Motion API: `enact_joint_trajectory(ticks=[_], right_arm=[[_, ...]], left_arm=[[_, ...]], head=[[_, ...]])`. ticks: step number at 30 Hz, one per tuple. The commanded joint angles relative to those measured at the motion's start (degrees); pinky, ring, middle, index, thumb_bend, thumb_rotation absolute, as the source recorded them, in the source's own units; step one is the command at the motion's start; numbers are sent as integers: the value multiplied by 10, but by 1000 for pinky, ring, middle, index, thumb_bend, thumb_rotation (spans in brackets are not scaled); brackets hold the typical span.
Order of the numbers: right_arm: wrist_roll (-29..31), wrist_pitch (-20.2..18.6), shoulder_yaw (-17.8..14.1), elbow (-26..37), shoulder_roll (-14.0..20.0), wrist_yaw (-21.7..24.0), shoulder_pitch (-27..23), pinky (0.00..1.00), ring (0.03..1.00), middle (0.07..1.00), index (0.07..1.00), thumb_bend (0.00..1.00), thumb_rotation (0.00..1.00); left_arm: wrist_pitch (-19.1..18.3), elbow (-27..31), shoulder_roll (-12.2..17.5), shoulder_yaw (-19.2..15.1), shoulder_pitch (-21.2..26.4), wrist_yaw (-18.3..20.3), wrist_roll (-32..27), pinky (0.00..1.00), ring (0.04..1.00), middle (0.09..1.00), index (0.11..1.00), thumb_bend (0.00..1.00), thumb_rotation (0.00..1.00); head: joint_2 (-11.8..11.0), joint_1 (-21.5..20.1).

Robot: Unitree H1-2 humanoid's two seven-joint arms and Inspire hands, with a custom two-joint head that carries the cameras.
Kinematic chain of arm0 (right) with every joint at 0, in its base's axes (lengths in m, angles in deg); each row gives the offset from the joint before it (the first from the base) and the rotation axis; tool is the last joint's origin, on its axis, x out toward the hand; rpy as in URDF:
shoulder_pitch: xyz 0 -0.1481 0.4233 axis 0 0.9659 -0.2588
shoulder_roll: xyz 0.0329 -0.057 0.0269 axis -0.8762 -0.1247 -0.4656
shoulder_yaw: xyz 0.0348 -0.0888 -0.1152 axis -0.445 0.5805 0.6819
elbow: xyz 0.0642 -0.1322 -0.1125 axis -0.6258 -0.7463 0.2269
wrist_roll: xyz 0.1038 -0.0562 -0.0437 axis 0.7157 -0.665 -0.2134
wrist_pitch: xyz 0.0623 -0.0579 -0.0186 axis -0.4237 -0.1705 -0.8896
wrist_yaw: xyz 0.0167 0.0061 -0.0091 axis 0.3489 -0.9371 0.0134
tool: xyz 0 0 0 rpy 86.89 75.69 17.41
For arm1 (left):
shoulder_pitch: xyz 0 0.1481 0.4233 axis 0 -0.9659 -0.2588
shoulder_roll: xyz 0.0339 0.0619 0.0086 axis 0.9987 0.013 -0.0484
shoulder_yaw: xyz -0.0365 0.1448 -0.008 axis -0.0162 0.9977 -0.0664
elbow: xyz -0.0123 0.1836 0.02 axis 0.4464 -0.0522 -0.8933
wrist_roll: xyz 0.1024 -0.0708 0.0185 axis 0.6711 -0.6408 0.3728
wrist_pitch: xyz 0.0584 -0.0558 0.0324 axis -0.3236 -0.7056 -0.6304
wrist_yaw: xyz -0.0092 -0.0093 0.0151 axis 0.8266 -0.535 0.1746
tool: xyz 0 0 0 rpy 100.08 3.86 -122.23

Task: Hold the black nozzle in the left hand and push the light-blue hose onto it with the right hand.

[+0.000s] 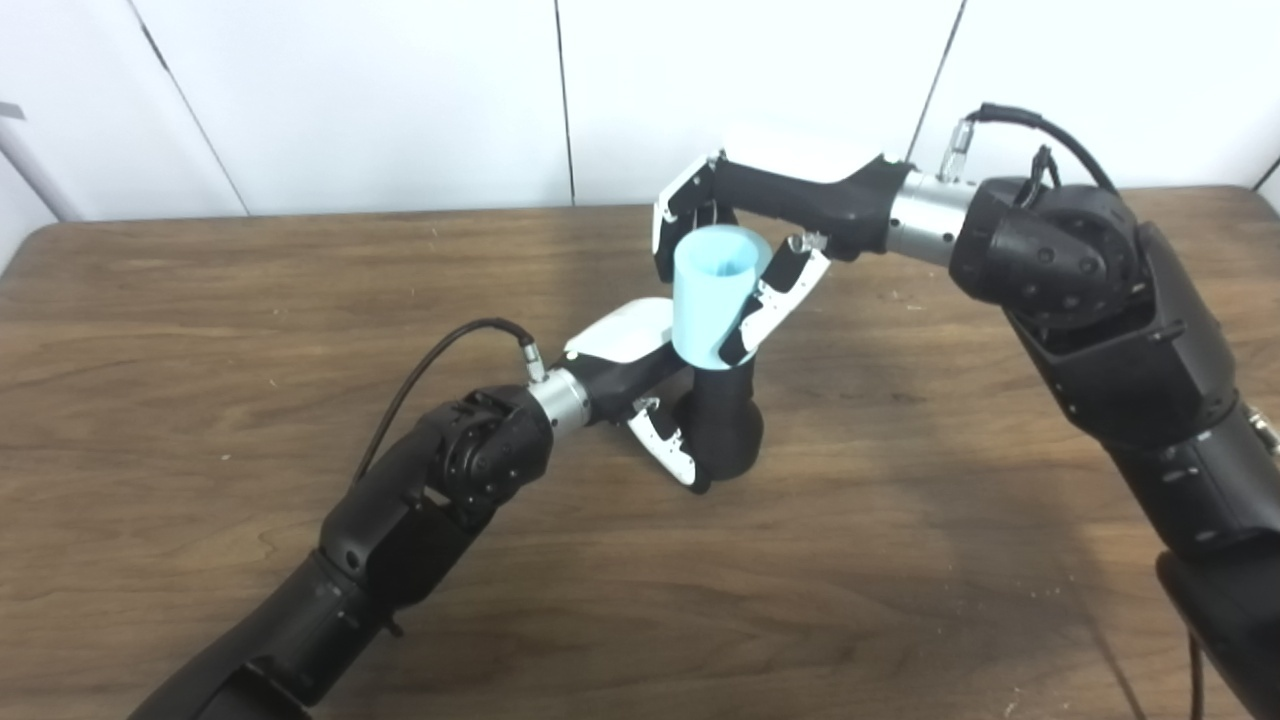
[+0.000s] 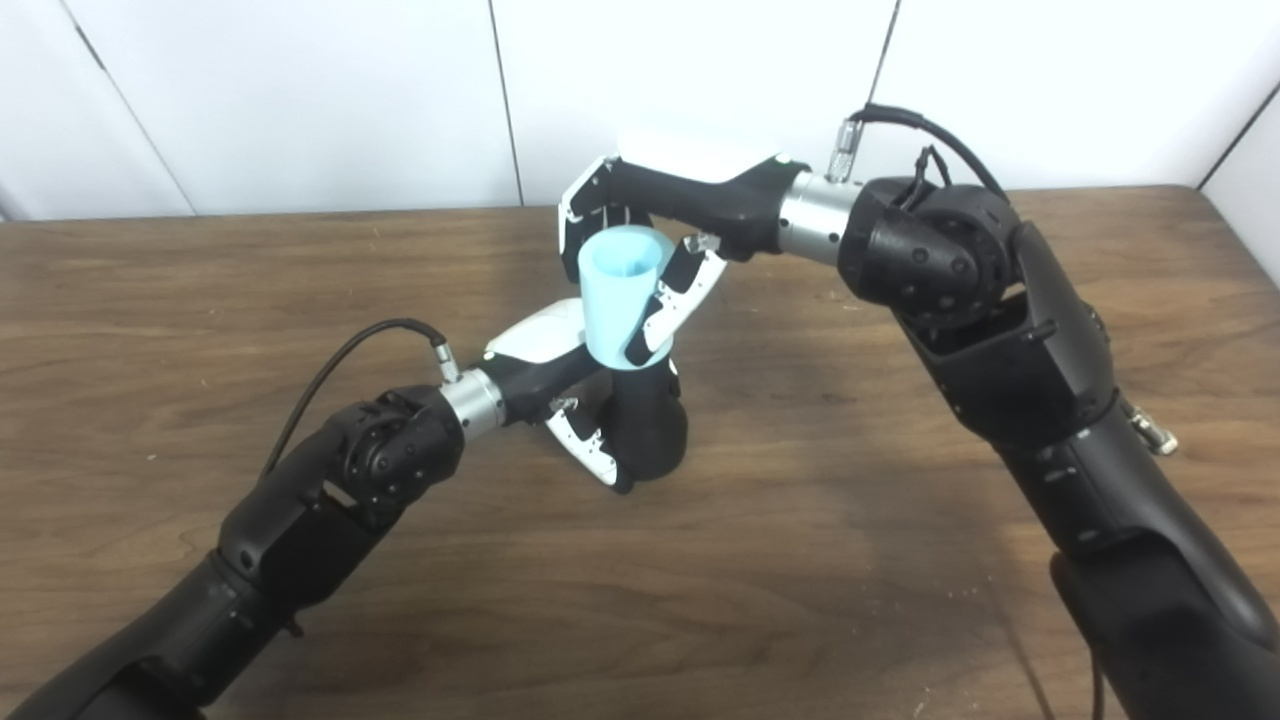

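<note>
**Hose held at nozzle's top, mid-counter**

The wooden counter (image 1: pixel 200 300) carries nothing else near the work; white wall panels (image 1: pixel 350 100) stand behind. The left robot hand (image 1: pixel 655 400) is closed around the black nozzle (image 1: pixel 725 425), which stands upright on the counter. The right robot hand (image 2: pixel 650 250) grips the light-blue hose (image 2: pixel 618 298), fingers behind, thumb in front. Both views show the same; the hose's open mouth faces up, long axis near vertical, lower end meeting the nozzle's top.

A short, smooth, light-blue hose piece (image 1: pixel 713 297), open end up, is held at the top of the upright black plastic nozzle (image 1: pixel 725 420), mid-table toward the far edge.
</note>
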Motion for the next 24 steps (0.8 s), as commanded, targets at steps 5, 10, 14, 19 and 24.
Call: enact_joint_trajectory(ticks=[5,10,14,19,24], right_arm=[[-2,6,-8,4,18,-4,-13,371,457,510,483,501,0],[-3,5,-10,8,27,-1,-17,374,455,506,483,501,0],[1,3,-12,16,35,1,-13,383,445,498,487,502,0],[2,-14,-12,38,42,7,-8,386,439,490,493,502,0],[7,-38,-16,54,43,18,-18,390,436,481,497,502,0]], left_arm=[[-20,-17,12,30,-36,70,8,1000,608,491,481,526,0],[-21,-18,12,29,-35,71,9,1000,586,472,485,527,0],[-21,-18,12,30,-35,71,9,1000,590,481,483,527,0],[-21,-20,12,31,-34,71,10,1000,599,497,479,525,0],[-16,-22,14,31,-34,69,11,1000,604,502,478,525,0]], head=[[3,-3],[5,-4],[7,-5],[7,-5],[7,-8]])
